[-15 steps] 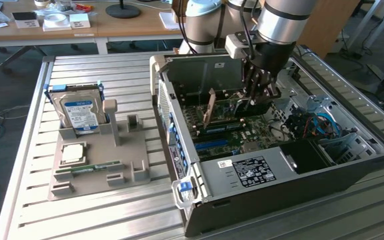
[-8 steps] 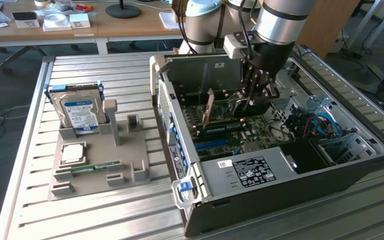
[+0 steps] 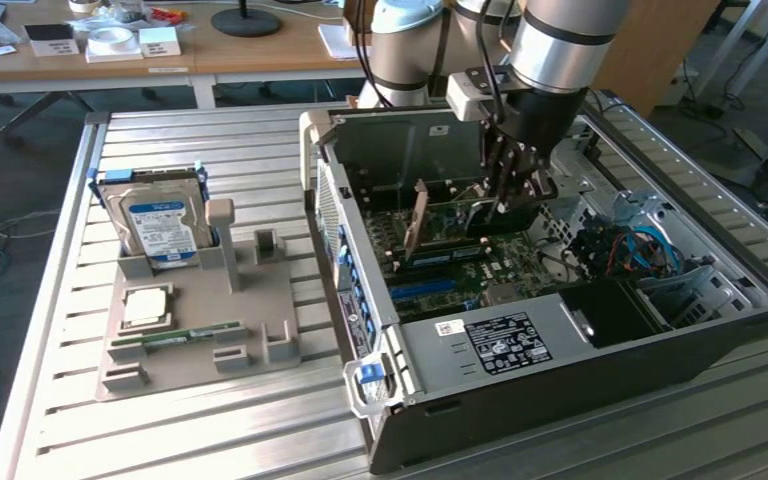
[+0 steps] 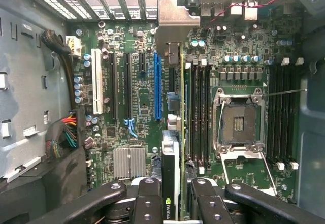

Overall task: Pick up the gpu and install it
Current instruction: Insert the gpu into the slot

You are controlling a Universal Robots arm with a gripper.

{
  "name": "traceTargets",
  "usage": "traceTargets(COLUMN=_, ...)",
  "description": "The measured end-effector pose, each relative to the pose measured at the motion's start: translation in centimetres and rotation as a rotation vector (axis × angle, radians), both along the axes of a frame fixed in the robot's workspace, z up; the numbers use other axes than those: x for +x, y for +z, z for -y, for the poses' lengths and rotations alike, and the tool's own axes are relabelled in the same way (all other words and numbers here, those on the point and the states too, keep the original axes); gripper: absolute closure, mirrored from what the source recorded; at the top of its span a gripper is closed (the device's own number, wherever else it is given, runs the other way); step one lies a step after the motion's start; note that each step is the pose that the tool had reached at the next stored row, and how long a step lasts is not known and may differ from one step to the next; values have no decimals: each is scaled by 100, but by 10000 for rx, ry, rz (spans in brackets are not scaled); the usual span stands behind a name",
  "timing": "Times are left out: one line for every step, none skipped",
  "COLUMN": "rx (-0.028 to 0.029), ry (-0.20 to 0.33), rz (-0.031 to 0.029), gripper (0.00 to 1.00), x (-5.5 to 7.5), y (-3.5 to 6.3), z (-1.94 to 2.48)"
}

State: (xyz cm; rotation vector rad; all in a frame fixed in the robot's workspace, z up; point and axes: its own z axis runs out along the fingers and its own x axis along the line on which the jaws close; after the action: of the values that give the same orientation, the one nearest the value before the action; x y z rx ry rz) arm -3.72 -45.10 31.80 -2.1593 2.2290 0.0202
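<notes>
Inside an open computer case (image 3: 558, 370) lying on its side on the slatted aluminium bench (image 3: 157, 440), toward the bench's edge on the exterior view's right, we see the arm's gripper (image 3: 507, 205) reaching down over the motherboard (image 4: 137, 102). Its jaws stand narrowly apart, clamped on the two faces of the gpu (image 3: 458, 215). We see the card held upright on its edge, and its silver bracket points at the slotted rear wall of the case.

From the wrist we look straight along the gpu (image 4: 171, 163), pinched between the black fingers (image 4: 147, 196) of the gripper (image 4: 175, 196). It runs just beside the blue expansion slot (image 4: 158, 87). We cannot tell whether its lower edge sits in a slot.

Near the bench's edge on the exterior view's left, a grey fixture (image 3: 257, 300) carries a hard drive (image 3: 157, 220), a processor (image 3: 144, 305) and a green memory stick (image 3: 177, 338).
</notes>
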Motion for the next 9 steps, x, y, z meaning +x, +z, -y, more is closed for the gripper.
traceTargets(rx=0, ry=0, rz=0, gripper=73, x=0, y=0, z=0)
traceTargets(rx=3, ry=-1, rz=1, gripper=73, x=0, y=-1, z=0)
traceTargets(rx=3, ry=0, rz=2, gripper=73, x=0, y=-2, z=0)
traceTargets(rx=3, ry=0, rz=1, gripper=73, x=0, y=-2, z=0)
traceTargets(rx=3, ry=0, rz=1, gripper=73, x=0, y=-1, z=0)
traceTargets(rx=3, ry=0, rz=1, gripper=73, x=0, y=-2, z=0)
traceTargets(rx=3, ry=0, rz=1, gripper=73, x=0, y=-2, z=0)
traceTargets(rx=3, ry=-1, rz=1, gripper=73, x=0, y=-2, z=0)
traceTargets(rx=2, ry=-1, rz=1, gripper=73, x=0, y=-1, z=0)
